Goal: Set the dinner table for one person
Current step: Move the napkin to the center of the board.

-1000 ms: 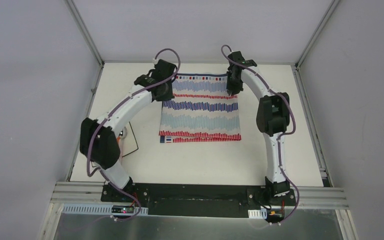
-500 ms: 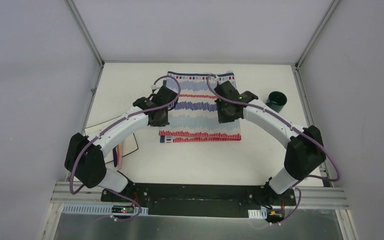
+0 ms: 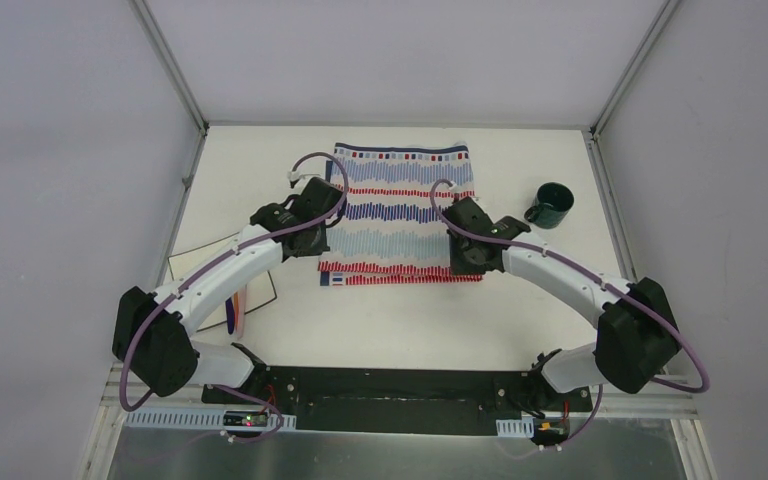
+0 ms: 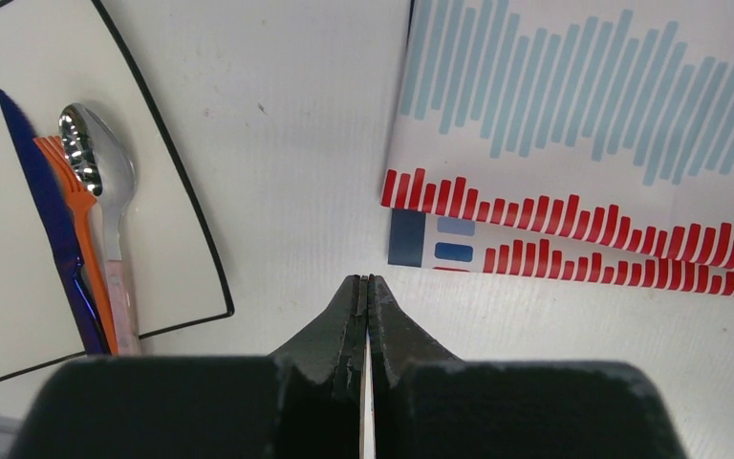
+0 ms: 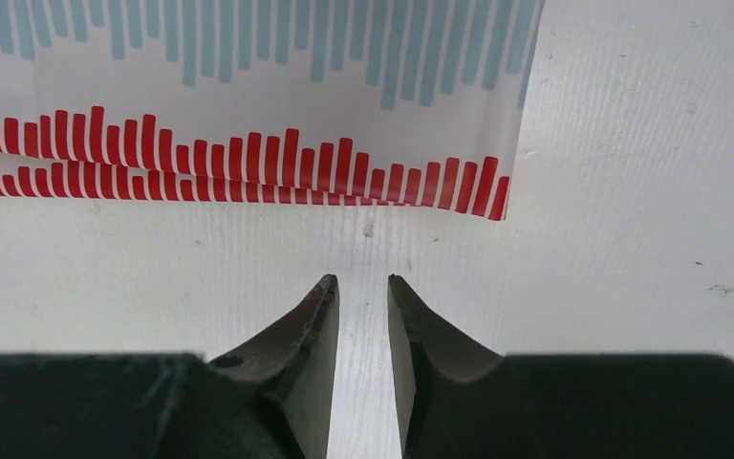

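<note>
The left arm (image 3: 222, 270) and right arm (image 3: 560, 272) are reaching forward, bending inward; left gripper (image 4: 364, 280) is pressing closed, right gripper (image 5: 363, 279) is gaping slightly.

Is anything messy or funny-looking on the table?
Yes. The striped cloth looks unevenly folded: a lower layer peeks out past its near edge. The knife, fork and spoon lie bunched together on the white plate at the left.

Plate (image 3: 260, 288) half under left arm (image 3: 222, 272), cloth (image 4: 583, 143) cropped
</note>
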{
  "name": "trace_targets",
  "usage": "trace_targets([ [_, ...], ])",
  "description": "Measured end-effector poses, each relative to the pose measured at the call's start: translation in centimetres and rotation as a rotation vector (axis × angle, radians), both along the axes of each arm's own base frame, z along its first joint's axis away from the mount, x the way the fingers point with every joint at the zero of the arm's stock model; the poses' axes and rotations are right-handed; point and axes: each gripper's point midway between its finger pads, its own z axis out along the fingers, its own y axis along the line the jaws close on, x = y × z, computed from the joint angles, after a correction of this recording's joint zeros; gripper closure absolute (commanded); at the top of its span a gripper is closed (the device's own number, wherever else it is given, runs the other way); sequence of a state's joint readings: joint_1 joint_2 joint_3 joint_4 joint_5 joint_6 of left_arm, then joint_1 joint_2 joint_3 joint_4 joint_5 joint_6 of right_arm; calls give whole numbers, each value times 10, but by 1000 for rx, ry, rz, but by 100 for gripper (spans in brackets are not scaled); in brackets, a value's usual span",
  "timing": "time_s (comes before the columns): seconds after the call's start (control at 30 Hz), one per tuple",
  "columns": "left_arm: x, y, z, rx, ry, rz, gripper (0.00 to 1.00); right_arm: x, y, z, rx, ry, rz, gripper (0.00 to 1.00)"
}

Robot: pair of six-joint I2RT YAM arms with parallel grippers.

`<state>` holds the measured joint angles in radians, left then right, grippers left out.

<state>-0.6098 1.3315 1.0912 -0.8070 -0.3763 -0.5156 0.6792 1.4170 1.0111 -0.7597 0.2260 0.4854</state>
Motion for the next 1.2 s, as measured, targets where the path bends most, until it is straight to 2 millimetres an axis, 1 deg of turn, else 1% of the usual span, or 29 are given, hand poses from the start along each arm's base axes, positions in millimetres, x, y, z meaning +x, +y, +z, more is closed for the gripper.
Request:
trace_targets([
  [0.1,3,3,2,18,-12,11,100,0,4,0,0,-9,4,67],
  [0.2,11,1,3,30,-19,16,100,0,4,-4,-18,-7,2,66],
  [0.27,15,-2,-1,32,-16,15,100,2,3,-8,-32,-4,-4,64],
  [0.43,19,-5,-17,58,16,14,100,6,1,-24,-74,16,-16,63],
  [0.57,22,-6,-23,66,21,15,100,8,-1,-35,-107,31,-20,63],
  [0.67,24,-6,-24,69,17,14,100,10,-2,-40,-125,32,-24,64],
  [0.77,27,-6,-24,77,4,13,100,13,-5,-38,-144,18,-28,68],
  [0.87,33,-9,-29,84,0,11,100,22,-4,-30,-147,-17,-36,68],
  [0.97,36,-11,-42,91,13,9,100,29,-1,-23,-143,-45,-43,65],
  [1.03,36,-12,-55,101,34,8,100,30,-2,-23,-145,-47,-45,64],
  [1.1,32,-11,-67,108,59,4,100,30,-2,-22,-148,-47,-47,62],
  [1.2,22,-8,-80,109,96,3,100,31,-6,-20,-154,-55,-57,56],
])
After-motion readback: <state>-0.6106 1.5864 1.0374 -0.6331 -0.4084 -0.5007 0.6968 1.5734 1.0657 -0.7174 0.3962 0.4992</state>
